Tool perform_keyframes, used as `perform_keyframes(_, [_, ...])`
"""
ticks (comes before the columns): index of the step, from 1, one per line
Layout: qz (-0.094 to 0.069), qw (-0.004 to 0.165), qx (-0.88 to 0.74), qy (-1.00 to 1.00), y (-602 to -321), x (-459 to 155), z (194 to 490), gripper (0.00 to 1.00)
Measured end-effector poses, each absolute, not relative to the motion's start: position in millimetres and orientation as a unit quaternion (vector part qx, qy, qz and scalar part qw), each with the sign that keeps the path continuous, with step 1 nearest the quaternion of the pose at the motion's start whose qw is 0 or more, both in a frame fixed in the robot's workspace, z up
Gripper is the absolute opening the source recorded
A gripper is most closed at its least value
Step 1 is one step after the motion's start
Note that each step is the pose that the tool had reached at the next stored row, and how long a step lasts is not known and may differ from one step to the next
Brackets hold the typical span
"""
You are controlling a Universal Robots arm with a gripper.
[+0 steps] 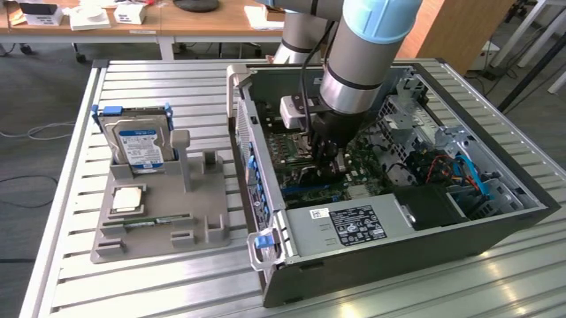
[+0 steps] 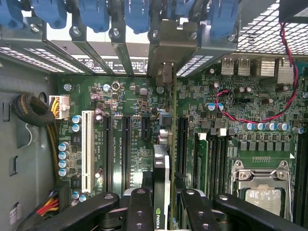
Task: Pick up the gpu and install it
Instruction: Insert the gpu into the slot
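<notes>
I have the arm reaching down into the open computer case [image 1: 495,228], which lies on its side on the slatted metal table [image 1: 71,291]. In the wrist view the gripper [image 2: 161,202] is clamped on the gpu [image 2: 161,163]: the black fingers [image 2: 139,209] press in from both sides on the thin card, which I see edge-on, standing upright over the green motherboard [image 2: 134,125]. Its long axis runs straight away from the camera toward the row of rear expansion brackets, and its pale metal bracket [image 2: 163,74] sits at that far end, right up against the bracket openings beneath the blue retention clips [image 2: 139,14]. The card lies parallel to the black expansion slots, between the ones beside the white PCI slot [image 2: 87,144] and the one nearer the CPU socket [image 2: 262,190]; I cannot tell whether its edge is seated in a slot. In the exterior view the gripper [image 1: 329,156] is deep in the middle of the case. On the exterior view's left the grey parts holder [image 1: 159,235] stands well apart, with the blue-labelled hard drive [image 1: 140,146] upright in it and a memory stick [image 1: 146,222] lying flat.
</notes>
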State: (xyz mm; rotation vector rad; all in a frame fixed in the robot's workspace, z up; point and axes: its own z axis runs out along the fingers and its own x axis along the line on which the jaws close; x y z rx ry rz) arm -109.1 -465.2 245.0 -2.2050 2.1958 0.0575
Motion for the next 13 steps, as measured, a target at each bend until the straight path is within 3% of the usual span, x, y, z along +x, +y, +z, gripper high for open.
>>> perform_keyframes(13, [0.019,0.015,-0.708,0.705,-465.2,-109.1,244.4,0.27])
